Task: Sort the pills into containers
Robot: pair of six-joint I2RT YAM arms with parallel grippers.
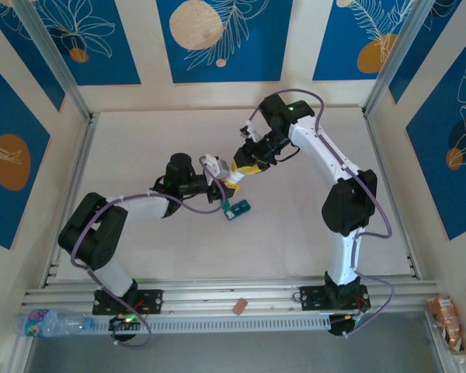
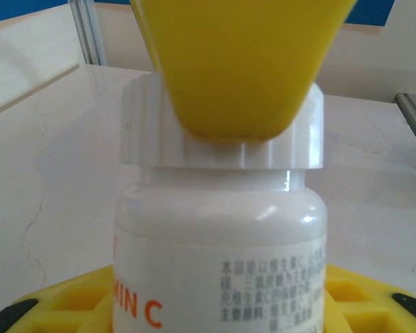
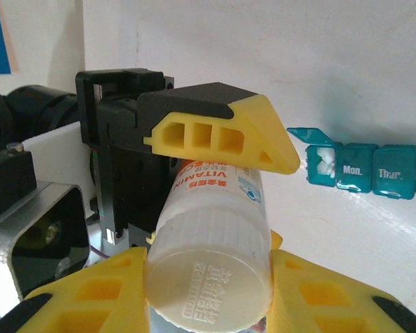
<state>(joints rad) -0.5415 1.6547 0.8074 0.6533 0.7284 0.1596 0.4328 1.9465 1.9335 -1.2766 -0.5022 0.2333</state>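
Ribbed white plastic cap (image 3: 211, 288) of a glossy white cylindrical vitamin bottle (image 3: 218, 201) sits clamped between the right gripper (image 3: 209, 274)'s blocky yellow fingers (image 3: 90, 291). The left gripper (image 1: 224, 188) is clamped round the bottle's body. Beyond, on the pale matte table (image 3: 347, 62), the small teal-green plastic pill organiser (image 3: 364, 168) lies flat, its long axis crosswise in the right wrist view, with one end lid raised over white pills (image 3: 324, 161).
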